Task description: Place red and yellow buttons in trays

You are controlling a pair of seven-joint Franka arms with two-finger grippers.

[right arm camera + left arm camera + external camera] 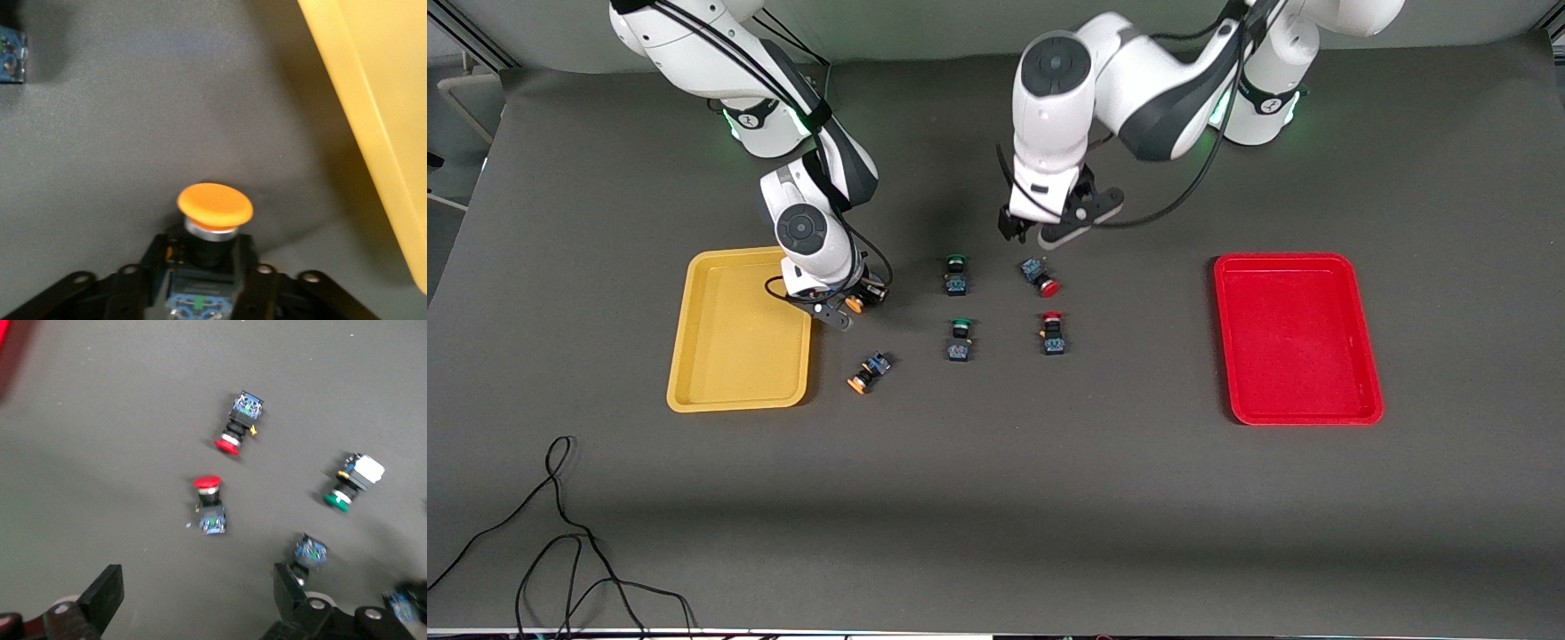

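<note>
My right gripper [854, 302] is closing on an orange-yellow button [213, 208], around its black-and-blue body low beside the yellow tray [729, 356] at the edge facing the table's middle. The tray's wall [380, 100] shows in the right wrist view. A second orange-yellow button [869, 371] lies on the table nearer the front camera. My left gripper [1040, 236] is open and empty over the table, high above two red buttons [1042, 277] [1053, 332]. They show in the left wrist view [238, 423] [209, 503], ahead of its fingers [107, 590]. The red tray [1294, 338] is empty.
Two green-capped switches [956, 274] [959, 340] stand between the yellow and red buttons; they show in the left wrist view [353, 480] [308, 553]. A black cable [560, 533] lies near the table's front edge at the right arm's end.
</note>
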